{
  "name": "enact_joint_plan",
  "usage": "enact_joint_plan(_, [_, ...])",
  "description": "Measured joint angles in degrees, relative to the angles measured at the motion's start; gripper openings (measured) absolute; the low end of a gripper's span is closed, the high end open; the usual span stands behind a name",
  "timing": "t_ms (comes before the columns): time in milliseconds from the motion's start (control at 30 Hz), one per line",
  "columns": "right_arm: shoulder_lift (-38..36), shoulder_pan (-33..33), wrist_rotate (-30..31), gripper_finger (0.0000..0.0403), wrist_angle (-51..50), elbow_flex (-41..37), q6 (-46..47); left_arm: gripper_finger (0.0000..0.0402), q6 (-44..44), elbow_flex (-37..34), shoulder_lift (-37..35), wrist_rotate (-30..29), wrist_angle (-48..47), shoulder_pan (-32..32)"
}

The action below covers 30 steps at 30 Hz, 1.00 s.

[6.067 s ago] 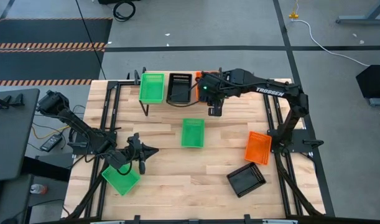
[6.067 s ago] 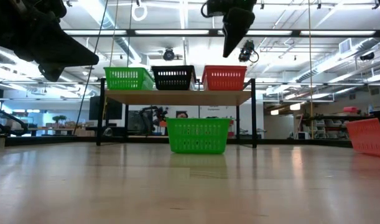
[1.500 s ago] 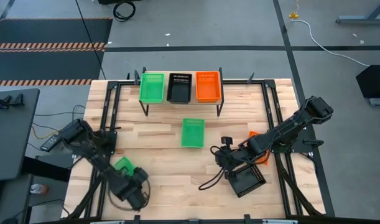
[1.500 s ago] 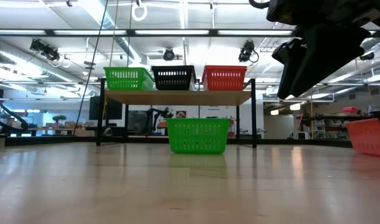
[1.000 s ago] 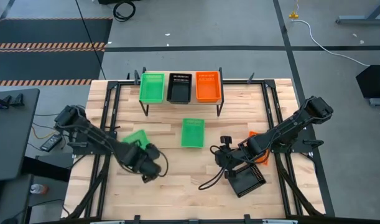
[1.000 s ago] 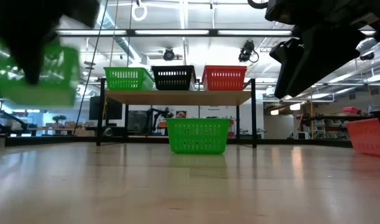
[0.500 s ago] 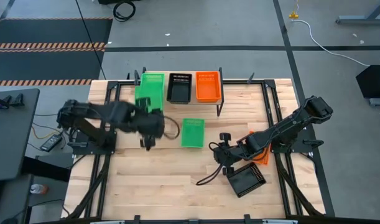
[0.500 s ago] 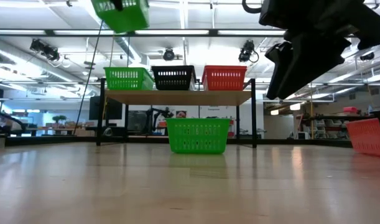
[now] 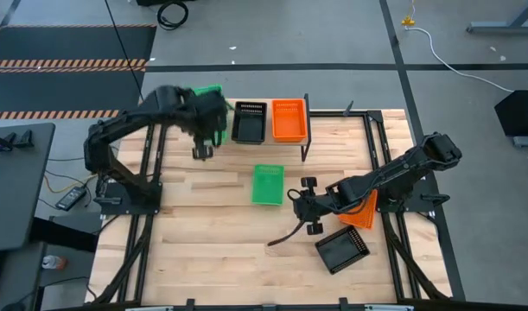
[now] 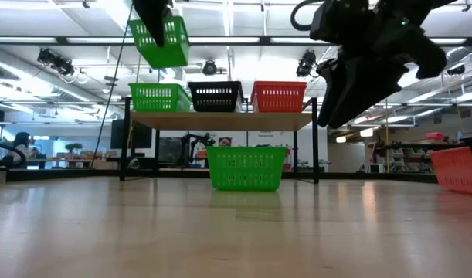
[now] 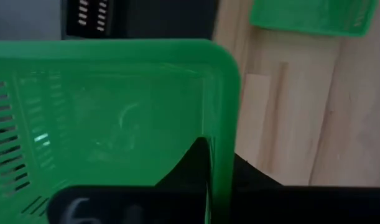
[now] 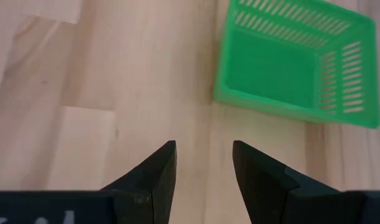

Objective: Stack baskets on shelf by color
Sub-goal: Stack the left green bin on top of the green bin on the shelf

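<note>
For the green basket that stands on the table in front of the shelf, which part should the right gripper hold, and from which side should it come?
Probably one rim wall, taken from above. The green basket stands upright and open-topped, with thin mesh walls, so one finger can go inside and one outside. The right gripper is open and faces the basket's near wall; the others look equally free.

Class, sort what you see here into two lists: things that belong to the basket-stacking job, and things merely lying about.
Part of the job:
- shelf
- green basket on shelf
- carried green basket, held by left gripper
- black basket on shelf
- orange basket on shelf
- green basket on table
- orange basket on table
- black basket on table
- right gripper

Lying about:
- floor cables
</note>
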Motion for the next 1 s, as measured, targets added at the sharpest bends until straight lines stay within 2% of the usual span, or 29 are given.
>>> enact_joint_plan(100, [0.0,-1.4,0.0,0.0165,0.0,0.0,-1.6,0.0005,3.1,-0.4,0.2,3.6,1.1,5.2])
enact_joint_plan(233, [0.0,-3.0,-0.1,0.0165,0.0,0.0,-4.4,0.0005,9.3,-4.0,0.5,5.6,2.8,8.5])
enact_joint_plan(367, [0.0,-4.4,-0.1,0.0165,-0.2,0.0,-6.3,0.0005,13.0,-8.0,0.5,5.9,5.8,9.1])
enact_joint_plan(633, [0.0,-6.9,-0.1,0.0165,-2.4,0.0,-8.6,0.0006,14.2,-11.6,0.5,5.9,8.8,9.1])
enact_joint_plan(1000, [0.0,-8.8,-0.5,0.0165,-2.6,0.0,-8.6,0.0006,13.2,-11.9,1.0,6.0,9.5,9.1])
